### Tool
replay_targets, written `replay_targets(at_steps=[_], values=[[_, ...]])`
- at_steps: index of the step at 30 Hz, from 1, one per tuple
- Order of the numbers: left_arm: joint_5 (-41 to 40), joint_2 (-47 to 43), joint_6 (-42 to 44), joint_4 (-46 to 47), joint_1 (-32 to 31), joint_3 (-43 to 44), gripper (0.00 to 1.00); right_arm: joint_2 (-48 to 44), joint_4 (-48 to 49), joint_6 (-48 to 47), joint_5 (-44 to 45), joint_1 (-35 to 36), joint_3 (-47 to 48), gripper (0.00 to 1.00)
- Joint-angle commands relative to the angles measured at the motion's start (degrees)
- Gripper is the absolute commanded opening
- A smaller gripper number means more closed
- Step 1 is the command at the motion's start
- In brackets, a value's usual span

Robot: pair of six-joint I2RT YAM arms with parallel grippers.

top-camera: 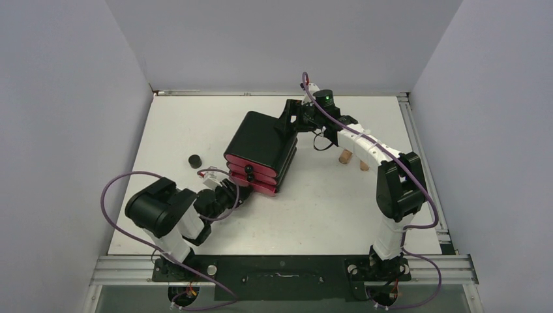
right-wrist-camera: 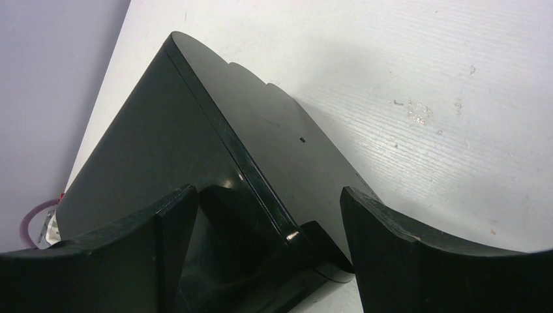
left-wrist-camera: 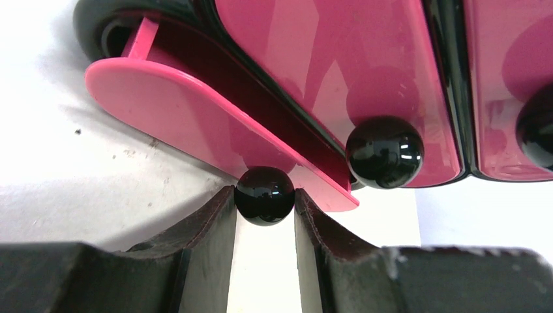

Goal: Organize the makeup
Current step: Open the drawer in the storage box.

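Note:
Of the makeup, a small black round jar [top-camera: 194,160] stands left of the black cabinet [top-camera: 261,140] and two tan tubes [top-camera: 345,156] lie to its right, partly under my right arm. My left gripper [left-wrist-camera: 264,195] is shut on the black ball knob [left-wrist-camera: 264,203] of the lowest pink drawer [left-wrist-camera: 189,120], which stands a little way out. It shows in the top view as the left gripper [top-camera: 229,193] at the cabinet's front. My right gripper [right-wrist-camera: 267,192] is open, straddling the cabinet's rear corner [right-wrist-camera: 287,228].
A second black knob [left-wrist-camera: 385,151] sits on the shut pink drawer above. Grey walls close in the white table [top-camera: 313,208] on three sides. A metal rail [top-camera: 417,150] runs along its right edge.

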Motion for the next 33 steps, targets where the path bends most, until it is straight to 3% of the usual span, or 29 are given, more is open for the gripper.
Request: replay_targets(at_steps=[1, 7, 11, 22, 29, 33], values=[[-0.26, -9.84, 1.94, -4.99, -0.03, 0.14, 0.05, -1.39, -6.21, 0.15, 3.55, 0.69, 0.49, 0.75], [-0.15, -25.08, 4.6, -28.01, -0.21, 2.26, 0.05, -1.47, -6.13, 1.21, 5.23, 0.52, 0.47, 0.75], [-0.22, -32.02, 6.06, -38.13, -0.21, 1.95, 0.05, -1.78, -5.12, 2.39, 5.31, 0.43, 0.17, 0.75], [-1.24, -48.45, 6.77, -53.08, -0.2, -0.9, 0.07, -2.82, -4.0, 3.29, 4.48, 0.47, -0.81, 0.75], [-0.41, -48.18, 8.64, -57.22, -0.12, 0.61, 0.1, -3.22, -3.5, 3.56, 3.12, 0.43, -1.0, 0.76], [0.89, -47.63, 8.45, -54.34, -0.12, -0.65, 0.13, -3.4, -3.41, 3.47, 2.65, 0.42, -1.07, 0.76]])
